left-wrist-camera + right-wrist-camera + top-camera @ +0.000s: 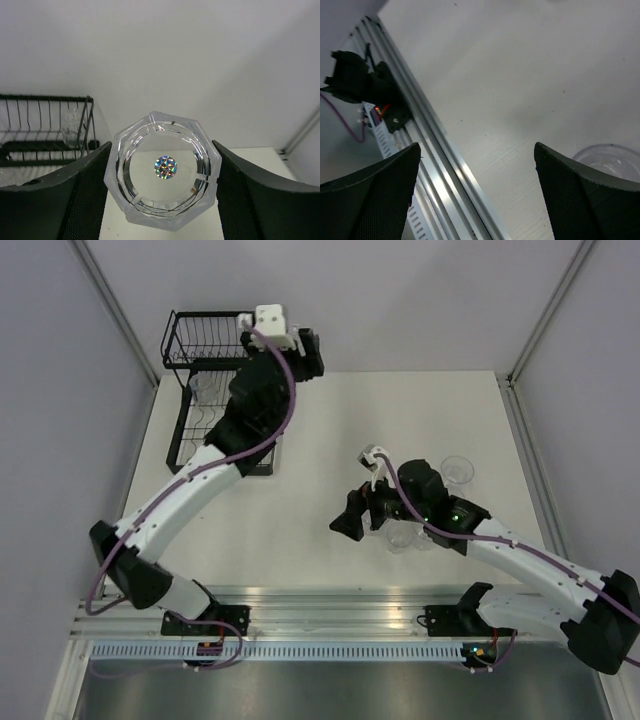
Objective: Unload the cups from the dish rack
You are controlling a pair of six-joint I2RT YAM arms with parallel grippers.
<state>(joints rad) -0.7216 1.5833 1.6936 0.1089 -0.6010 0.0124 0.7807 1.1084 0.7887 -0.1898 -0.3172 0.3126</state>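
My left gripper (161, 165) is shut on a clear cup (164, 170); I look into it end-on, a shiny sticker on its base. In the top view this gripper (308, 352) is raised just right of the black wire dish rack (205, 370) at the back left. Clear cups remain in the rack (201, 388), one showing in the left wrist view (71, 125). My right gripper (350, 522) is open and empty above the table. Several cups stand on the table at its right (458, 472) (400, 538). One cup's rim shows in the right wrist view (612, 159).
The rack (45, 125) stands by the left wall. An aluminium rail (435, 145) runs along the table's near edge, with the left arm's base mount (365, 85) on it. Grey walls enclose the table on three sides.
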